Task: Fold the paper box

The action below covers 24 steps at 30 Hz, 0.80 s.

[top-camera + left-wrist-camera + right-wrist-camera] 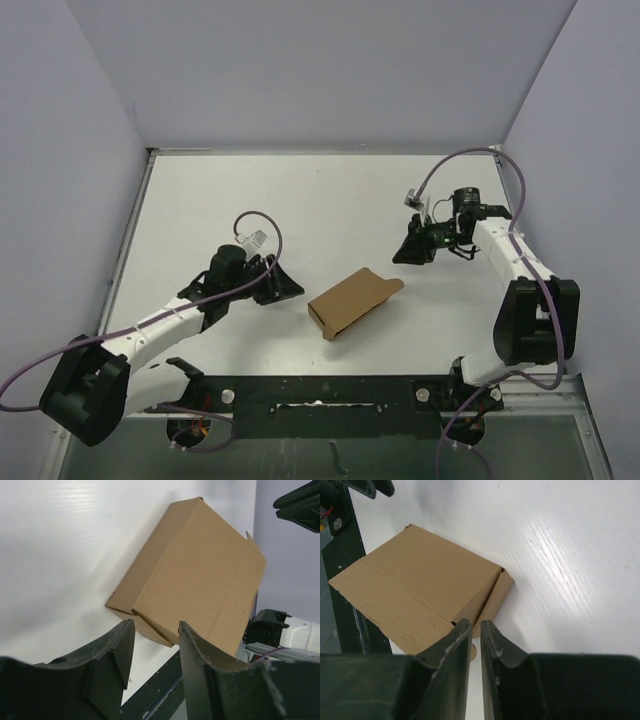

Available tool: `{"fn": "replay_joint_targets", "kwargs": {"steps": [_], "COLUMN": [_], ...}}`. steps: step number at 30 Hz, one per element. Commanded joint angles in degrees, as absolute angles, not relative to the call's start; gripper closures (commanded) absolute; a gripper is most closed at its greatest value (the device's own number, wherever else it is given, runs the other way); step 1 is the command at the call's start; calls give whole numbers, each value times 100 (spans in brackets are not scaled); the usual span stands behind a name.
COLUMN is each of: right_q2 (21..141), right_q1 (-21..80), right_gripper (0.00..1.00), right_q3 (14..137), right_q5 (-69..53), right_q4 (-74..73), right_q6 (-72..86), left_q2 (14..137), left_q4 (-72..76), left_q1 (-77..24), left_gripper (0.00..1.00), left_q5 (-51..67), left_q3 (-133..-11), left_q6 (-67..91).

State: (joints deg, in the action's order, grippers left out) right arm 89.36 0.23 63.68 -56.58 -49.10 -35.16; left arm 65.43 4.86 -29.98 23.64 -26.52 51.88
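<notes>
**Item:** paper box (pixel 352 303) (pixel 200 575) (pixel 420 585). Brown thin cardboard, folded up into a shallow carton, broad face up.

**Location:** flat on white counter (pixel 250 200), set diagonally, approx. midway btw. the two arms.

**Condition:**
- Small tab (pixel 393 285) sticks out at the box's far-right end.
- Right wrist view: side flap (pixel 495 600) at one corner stands a little ajar.
- Left wrist view: a flap edge (pixel 145 625) pokes out below the box's nearest corner.

**Left gripper** (pixel 280 283) (pixel 156 627): just left of box, pointing at it, not touching. Jaws at a medium gap with nothing btw. them. The box's corner shows beyond the tips.

**Right gripper** (pixel 410 248) (pixel 476 625): beyond and right of box, near its tab end, not touching. Jaws down to a narrow slit with nothing in it. Tips point toward the box's ajar corner.

**Surrounds:**
- Black rail (pixel 330 385) runs along the counter edge on the box's near side, btw. the arm bases.
- Pale lilac walls (pixel 320 70) stand beyond box and to either side of it.
</notes>
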Motion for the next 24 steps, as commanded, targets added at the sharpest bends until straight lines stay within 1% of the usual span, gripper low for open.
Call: {"fn": "replay_joint_targets", "kwargs": {"steps": [1,4,7,11,12,16,24], "right_q2": [8324,8257,8334,8518,8545,8757,9207], "right_q1": [405,1004,1403,1683,1737,1796,2345], "right_gripper": [88,95,100,100,100,100,100], "right_q3": [6340,6349,6359,6246,6165,5871,5921], "right_q5": [-6336,-6295,-6149,-5579,-5257,-4735,-4102], "right_q4": [-5076,-5142,-5205,-5332,-5331,-5280,-5067], "right_q6": [-4137,-4348,-4475,-4760,-4864,-5150,-4753], "left_q2": [6492,6783,7104,7533,7647,8020,8497], "left_q4": [915,1048,1161,1151,1110,977,855], "left_q1": [-3360,-3710,-3981,-4188,-4210,-4275,-4280], "left_gripper": [63,67,72,75,76,77,77], "left_q5": [2498,2439,2417,2513,2561,2730,2851], "left_q3": [-3146,-3410,-3590,-3621,-3629,-3565,-3560], "left_q6": [5140,5127,5137,5210,5230,5299,5300]}}
